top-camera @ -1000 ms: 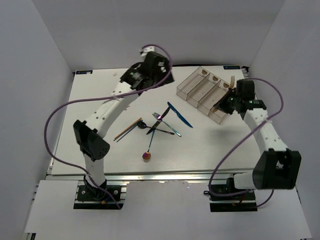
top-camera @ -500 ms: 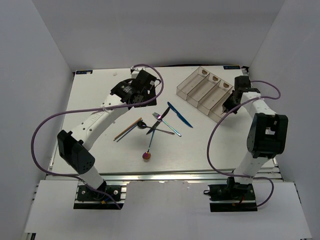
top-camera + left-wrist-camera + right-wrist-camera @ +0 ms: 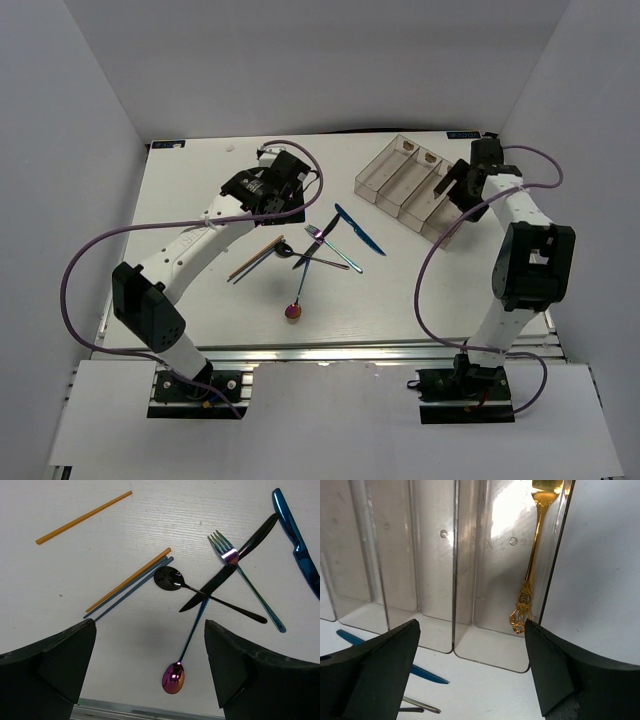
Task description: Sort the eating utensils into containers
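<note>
The gold fork lies in the right-hand compartment of the clear tray, free of my right gripper, which hangs open just above the tray's near end. The other utensils lie loose mid-table: a blue knife, a purple fork crossed by a black knife, a black spoon, a purple spoon, and orange chopsticks. My left gripper is open above them, with the purple spoon's bowl showing between its fingers.
Two dark blue-grey chopsticks lie beside one orange one. The tray stands at the back right, angled. White walls enclose the table on three sides. The blue knife's tip lies close to the tray's near end.
My right gripper has opened and let go of the gold fork, which now lies in the right-hand compartment. The left arm has dropped nearer to the utensil pile.
</note>
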Robot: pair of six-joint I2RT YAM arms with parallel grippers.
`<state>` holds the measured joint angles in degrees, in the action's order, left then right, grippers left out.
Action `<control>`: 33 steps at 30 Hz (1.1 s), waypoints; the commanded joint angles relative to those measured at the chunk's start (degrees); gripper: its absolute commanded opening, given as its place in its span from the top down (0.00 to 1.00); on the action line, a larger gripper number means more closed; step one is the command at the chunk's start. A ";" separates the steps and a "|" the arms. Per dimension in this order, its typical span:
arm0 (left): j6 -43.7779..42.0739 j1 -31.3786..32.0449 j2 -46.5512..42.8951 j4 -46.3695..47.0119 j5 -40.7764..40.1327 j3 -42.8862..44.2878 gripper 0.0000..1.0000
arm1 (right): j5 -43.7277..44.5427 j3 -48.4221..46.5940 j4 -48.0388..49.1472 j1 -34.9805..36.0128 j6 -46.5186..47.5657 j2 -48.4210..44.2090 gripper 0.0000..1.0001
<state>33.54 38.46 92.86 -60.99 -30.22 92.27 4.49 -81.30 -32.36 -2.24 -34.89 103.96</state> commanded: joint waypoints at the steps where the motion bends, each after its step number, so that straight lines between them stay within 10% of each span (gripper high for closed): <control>1: 3.62 -0.14 -4.26 0.08 -2.21 0.02 0.02 | 0.96 -3.86 -1.56 -0.22 1.49 -4.20 0.11; 8: 20.20 -1.19 -2.33 -8.84 -6.06 4.04 0.02 | -12.99 -5.45 2.57 20.83 28.43 -8.70 0.11; 15: 20.54 -3.04 -11.80 -9.35 -10.32 -4.00 0.02 | -4.41 -9.55 -0.06 41.50 34.01 2.43 0.26; 33: 13.57 -3.04 -24.13 -5.54 -1.07 -17.47 0.02 | -1.50 -11.17 4.14 43.99 40.26 20.31 0.70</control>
<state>48.23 35.35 70.41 -66.81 -31.88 75.33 3.18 -92.25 -30.00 41.95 4.21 122.72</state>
